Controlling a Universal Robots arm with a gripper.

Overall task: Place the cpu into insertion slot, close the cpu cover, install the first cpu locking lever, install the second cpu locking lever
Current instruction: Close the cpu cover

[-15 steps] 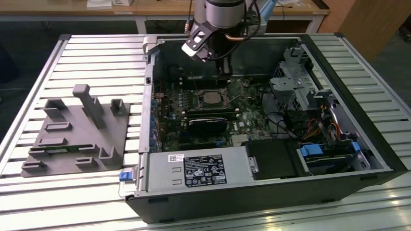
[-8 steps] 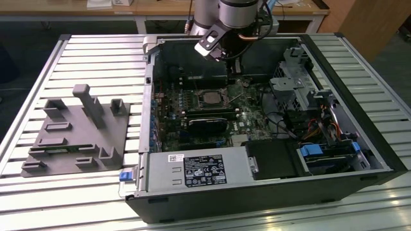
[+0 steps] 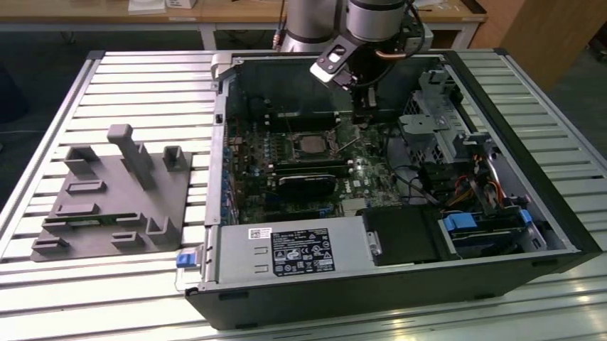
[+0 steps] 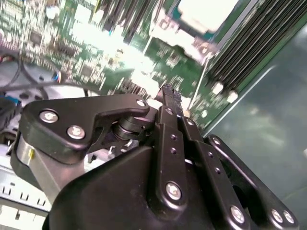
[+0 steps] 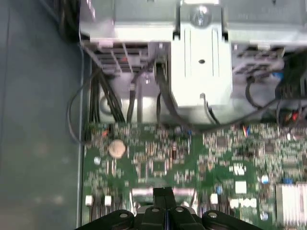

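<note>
Desk point(image 3: 114, 85) slats run under everything, and nearest in the exterior view lies the open computer case point(image 3: 379, 298) on its side. A silver label-bearing box point(image 3: 284, 252) sits along the case's near wall. On the exterior view's left, outside the case, a grey moulded fixture point(image 3: 114, 192) rests on the slats. On the right, inside the case, is a bay with blue latches point(image 3: 484, 227).

Farther in lies the green motherboard point(image 3: 284, 188). Near its middle is the insertion slot point(image 3: 331, 145), and the cpu point(image 3: 311, 145) lies flat inside it, its dull silver top facing up. Whether the cpu cover is shut over it I cannot tell. A thin metal lever point(image 3: 353, 145) slants up just beside the slot, on the exterior view's right.

A little beyond that lever, the claw point(image 3: 363, 117) points down at the board, near the slot but not over it. In both wrist views its black fingers point(image 5: 159, 194) are pressed together with nothing between them, tips low over the green board — the claw point(image 4: 166, 90) is narrow and empty. In the second wrist view the cpu point(image 4: 206, 9) shows bright beyond the fingertips. The first wrist view looks past the claw point(image 5: 164, 192) to a coin cell point(image 5: 116, 148) on the board and a silver metal cage point(image 5: 201, 62).

Farthest back the arm point(image 3: 374, 18) rises out of the case, before a wooden table point(image 3: 237, 11).
</note>
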